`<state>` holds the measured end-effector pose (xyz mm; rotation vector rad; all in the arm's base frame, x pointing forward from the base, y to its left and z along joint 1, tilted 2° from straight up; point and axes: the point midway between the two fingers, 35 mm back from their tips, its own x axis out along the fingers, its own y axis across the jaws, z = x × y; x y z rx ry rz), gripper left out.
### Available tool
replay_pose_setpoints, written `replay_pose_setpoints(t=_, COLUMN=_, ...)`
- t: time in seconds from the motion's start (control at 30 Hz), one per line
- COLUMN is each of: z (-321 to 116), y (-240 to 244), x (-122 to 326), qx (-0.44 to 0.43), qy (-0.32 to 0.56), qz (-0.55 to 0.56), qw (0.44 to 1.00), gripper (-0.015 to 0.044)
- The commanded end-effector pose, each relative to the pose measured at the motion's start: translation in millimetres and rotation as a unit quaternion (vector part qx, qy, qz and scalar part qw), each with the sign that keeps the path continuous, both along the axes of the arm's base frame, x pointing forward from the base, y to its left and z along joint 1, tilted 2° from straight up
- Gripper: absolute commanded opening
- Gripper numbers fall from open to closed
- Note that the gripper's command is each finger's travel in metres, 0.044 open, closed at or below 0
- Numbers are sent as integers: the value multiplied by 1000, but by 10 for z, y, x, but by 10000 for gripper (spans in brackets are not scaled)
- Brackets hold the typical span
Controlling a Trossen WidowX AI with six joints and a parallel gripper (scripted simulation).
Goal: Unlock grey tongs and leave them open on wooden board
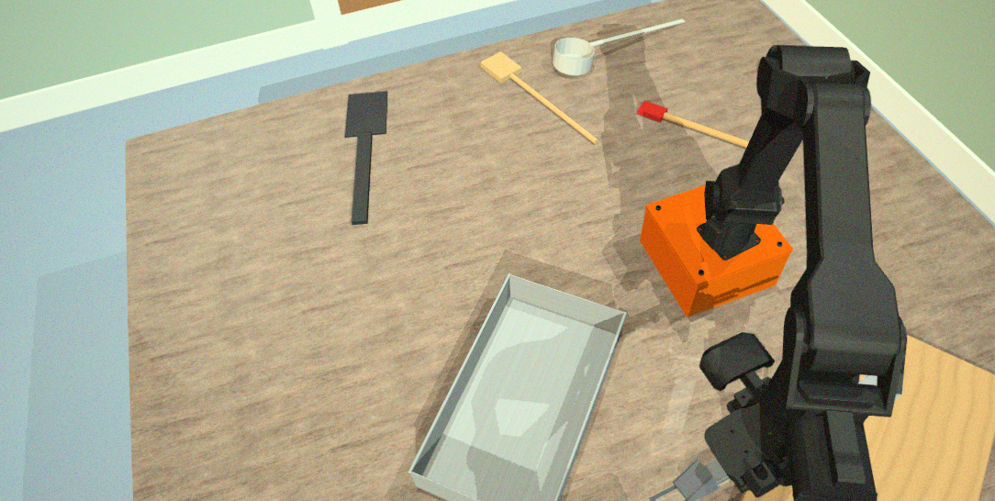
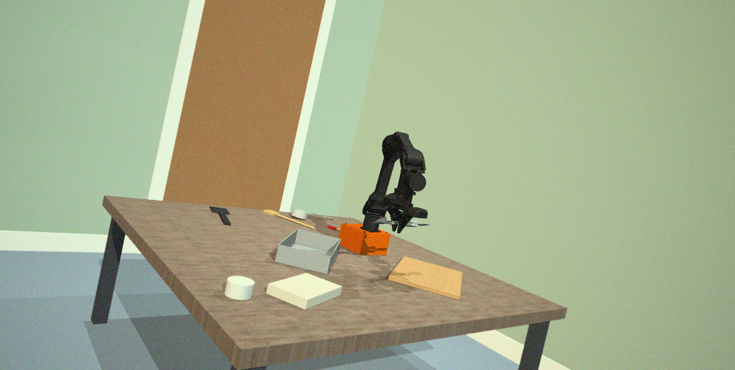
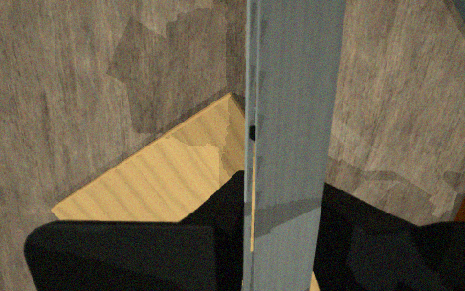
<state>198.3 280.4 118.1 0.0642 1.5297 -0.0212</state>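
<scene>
The grey tongs (image 1: 696, 478) (image 2: 420, 224) (image 3: 292, 96) are in the air, roughly level, with their arms close together as far as they show. My gripper (image 2: 400, 227) (image 3: 269, 181) is shut on them, across their arms; in the top view the arm mostly hides it. The wooden board (image 1: 932, 428) (image 2: 434, 278) (image 3: 166, 167) lies below the tongs, partly under them in the wrist view. The roasting tin (image 1: 566, 295) (image 2: 303, 259) stands on the table with nothing across it. The lock near the hinge cannot be made out.
The orange base (image 1: 667, 247) (image 2: 354, 239) stands between tin and board. A cream block (image 2: 304, 291) and a white cylinder (image 2: 239, 289) lie in front of the tin. A black spatula (image 1: 364, 115), a wooden tool (image 1: 500, 66), a white ladle (image 1: 573, 58) and a red-headed tool (image 1: 652, 111) lie farther off.
</scene>
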Motion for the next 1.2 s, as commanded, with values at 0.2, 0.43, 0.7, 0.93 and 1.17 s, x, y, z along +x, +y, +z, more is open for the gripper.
replay_pose_setpoints(t=0.2, z=-16, y=307, x=-545, qx=-4, qy=-1, qz=106, qw=994, gripper=-150)
replay_pose_setpoints(t=0.43, z=-28, y=454, x=-909, qx=-6, qy=-2, qz=169, qw=986, gripper=-150)
replay_pose_setpoints(t=0.7, z=-40, y=573, x=-1351, qx=-9, qy=-2, qz=239, qw=971, gripper=-150)
replay_pose_setpoints(t=0.93, z=-46, y=615, x=-1608, qx=-10, qy=-2, qz=277, qw=961, gripper=-150)
replay_pose_setpoints(t=1.17, z=-65, y=613, x=-1608, qx=-13, qy=-19, qz=278, qw=960, gripper=-150)
